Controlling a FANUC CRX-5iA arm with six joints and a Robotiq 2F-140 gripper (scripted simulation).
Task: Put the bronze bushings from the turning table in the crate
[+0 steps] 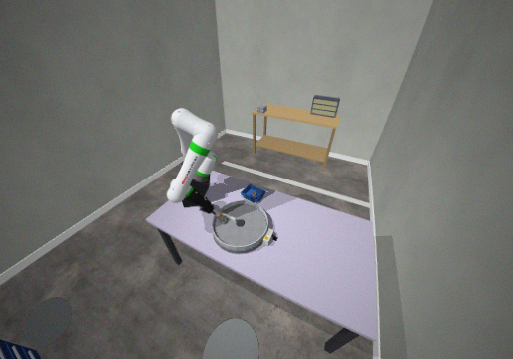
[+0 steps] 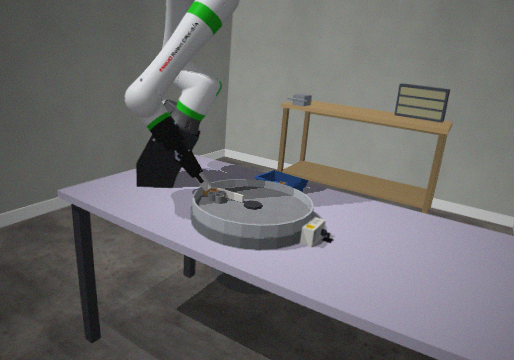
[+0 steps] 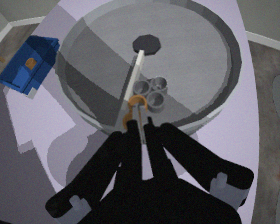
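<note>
My gripper [image 1: 218,214] [image 2: 206,186] [image 3: 140,114] points down inside the near rim of the grey turning table [image 1: 250,238] [image 2: 240,231] [image 3: 191,40]. Its fingers are almost together and appear to pinch the wall of a bronze bushing [image 3: 137,101], low at the surface. A second bronze patch [image 3: 126,120] shows just left of the fingers, partly hidden. Three steel bushings [image 3: 141,87] [image 3: 159,83] [image 3: 156,100] stand close together just beyond, to the right. The blue crate [image 1: 245,193] [image 2: 270,176] [image 3: 16,84] holds a bronze bushing [image 1: 254,193] [image 3: 30,63].
A pale bar [image 2: 232,194] [image 3: 136,75] runs from near the dark hub [image 1: 240,222] [image 2: 253,205] [image 3: 146,44] toward the fingers, left of the bushings in the wrist view. A white control box [image 1: 268,237] [image 2: 313,231] is on the turning table's outer side.
</note>
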